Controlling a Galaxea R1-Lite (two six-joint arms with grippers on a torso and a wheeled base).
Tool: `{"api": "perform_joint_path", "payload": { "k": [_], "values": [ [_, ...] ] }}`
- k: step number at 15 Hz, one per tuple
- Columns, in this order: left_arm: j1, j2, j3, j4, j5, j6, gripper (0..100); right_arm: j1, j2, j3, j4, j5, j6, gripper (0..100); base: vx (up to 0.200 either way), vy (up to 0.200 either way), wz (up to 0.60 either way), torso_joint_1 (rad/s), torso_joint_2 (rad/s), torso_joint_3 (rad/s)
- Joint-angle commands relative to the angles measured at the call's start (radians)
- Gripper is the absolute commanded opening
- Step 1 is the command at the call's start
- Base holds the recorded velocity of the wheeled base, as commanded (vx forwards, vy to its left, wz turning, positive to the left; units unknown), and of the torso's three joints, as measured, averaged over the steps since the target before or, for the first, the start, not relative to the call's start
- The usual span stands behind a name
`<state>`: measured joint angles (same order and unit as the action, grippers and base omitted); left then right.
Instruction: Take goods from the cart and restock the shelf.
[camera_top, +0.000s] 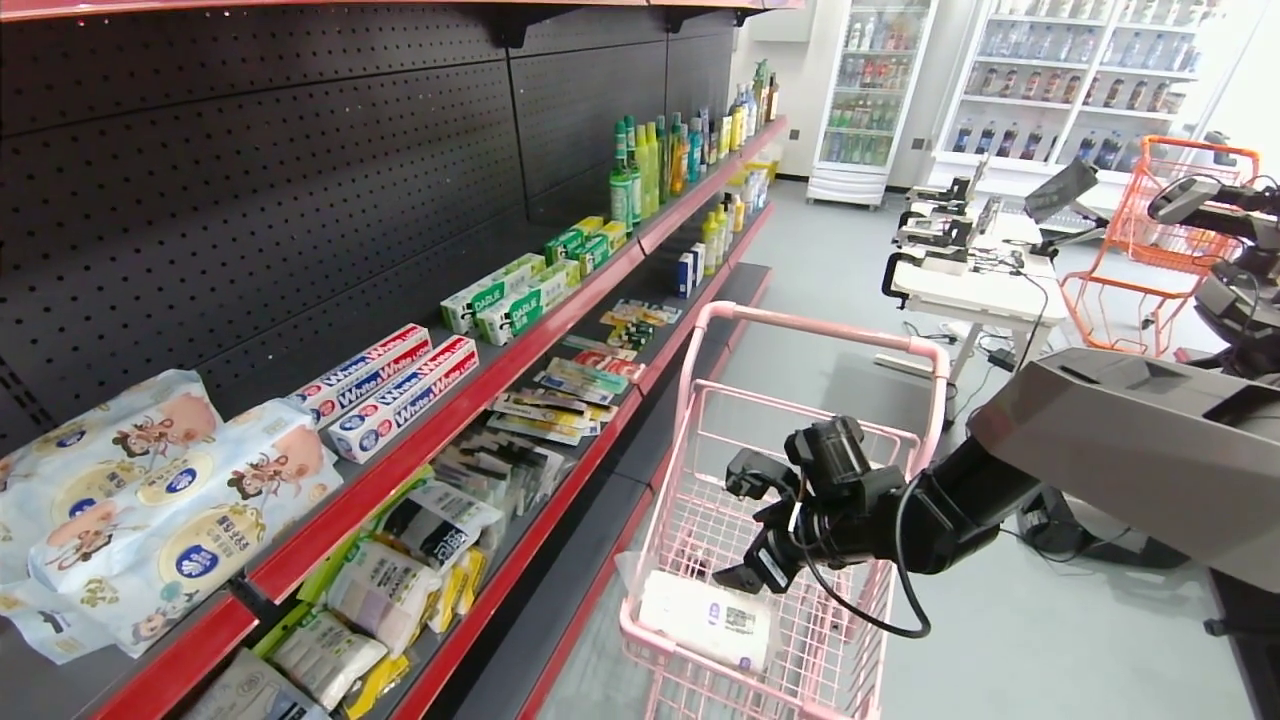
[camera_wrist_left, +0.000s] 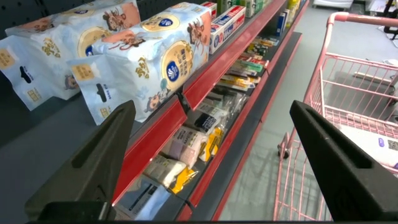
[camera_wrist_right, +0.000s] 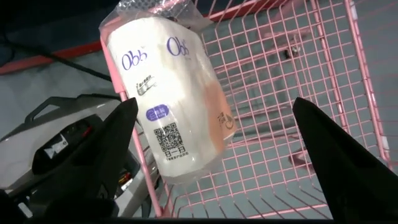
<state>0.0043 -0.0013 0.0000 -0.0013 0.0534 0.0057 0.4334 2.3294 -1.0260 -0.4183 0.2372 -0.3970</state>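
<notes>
— Closest in, seen from the head, the right gripper (camera_top: 748, 572) hangs over the pink cart (camera_top: 930, 350), just above a white wrapped pack (camera_top: 705, 620). Why there?
— Lining up a pick, I'd judge. That pack lies at the near end of the basket. The shelf (camera_top: 420, 450) alongside already carries toothpaste boxes (camera_top: 400, 385).
— And the left wrist?
— The left gripper (camera_wrist_left: 212, 109) is spread wide and holds nothing. It faces the printed tissue packs (camera_wrist_left: 143, 62) at the shelf edge, probably parked out of the way.
— Right wrist?
— Its fingers (camera_wrist_right: 115, 143) stand parted, with the pack below and between them. As far as I can tell, they are not touching it.
</notes>
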Motion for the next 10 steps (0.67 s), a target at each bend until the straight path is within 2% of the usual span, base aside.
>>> {"api": "perform_joint_path", "payload": {
  "k": [1,10],
  "values": [
    [0.000,0.001,0.000,0.000,0.000,0.000,100,0.005,-0.004,-0.006,0.000,0.001,-0.005,100,0.000,0.000,0.00,-0.129,0.29,0.159],
    [0.000,0.001,0.000,0.000,0.000,0.000,100,0.030,0.007,-0.029,0.000,-0.001,-0.042,100,0.000,0.000,0.00,-0.154,0.33,0.178]
  ]
}}
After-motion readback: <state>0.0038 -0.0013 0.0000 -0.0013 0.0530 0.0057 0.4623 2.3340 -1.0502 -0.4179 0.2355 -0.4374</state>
